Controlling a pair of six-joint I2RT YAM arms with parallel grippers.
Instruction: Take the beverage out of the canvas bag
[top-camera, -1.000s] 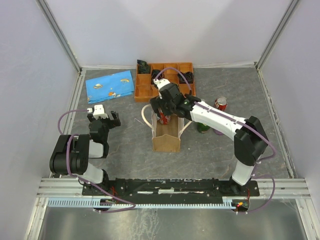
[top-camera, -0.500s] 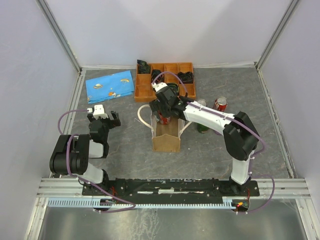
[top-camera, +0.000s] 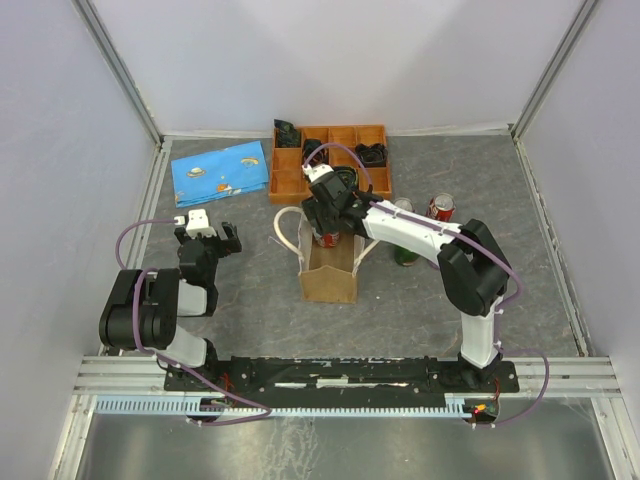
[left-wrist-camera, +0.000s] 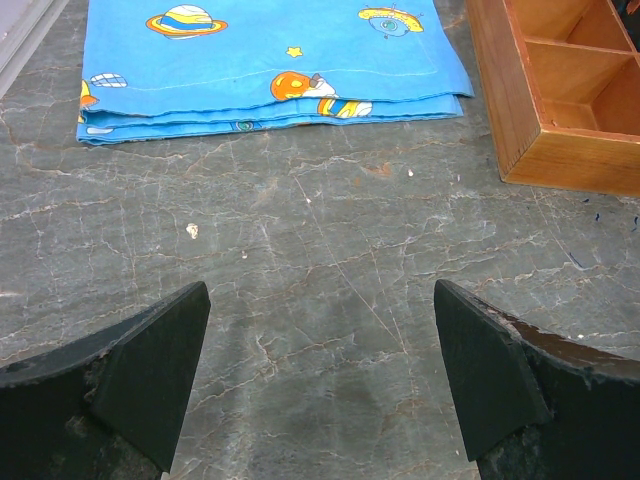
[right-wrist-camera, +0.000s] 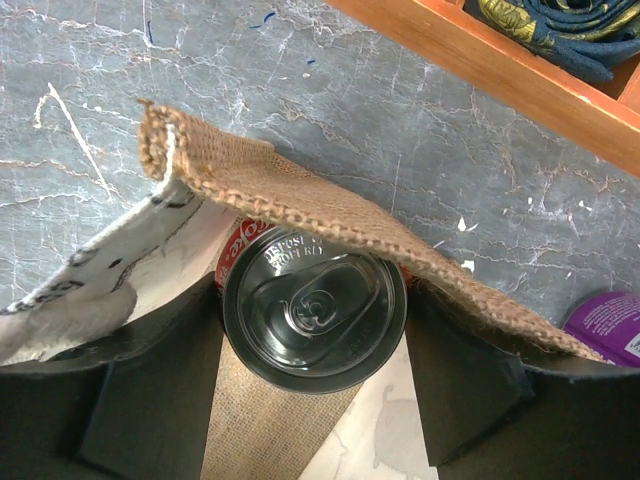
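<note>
The tan canvas bag (top-camera: 330, 278) stands open mid-table with cream rope handles. A red beverage can (top-camera: 325, 238) stands upright inside at the bag's far end. My right gripper (top-camera: 326, 230) reaches down into the bag. In the right wrist view the can's silver top (right-wrist-camera: 315, 315) sits under the burlap rim (right-wrist-camera: 330, 215), and my right gripper (right-wrist-camera: 313, 340) has one dark finger (right-wrist-camera: 160, 400) against each side of the can. My left gripper (top-camera: 207, 238) is open and empty over bare table at the left, also seen in the left wrist view (left-wrist-camera: 320, 330).
An orange-brown wooden compartment tray (top-camera: 300, 180) sits behind the bag, also in the left wrist view (left-wrist-camera: 560, 110). A blue printed cloth (top-camera: 220, 170) lies at the back left. A red can (top-camera: 441, 208) and a green bottle (top-camera: 405, 252) stand right of the bag. A purple object (right-wrist-camera: 610, 325) is near the bag.
My right arm has swung left and lowered its gripper deeper into the far end of the bag, around the can. The left arm has not moved.
</note>
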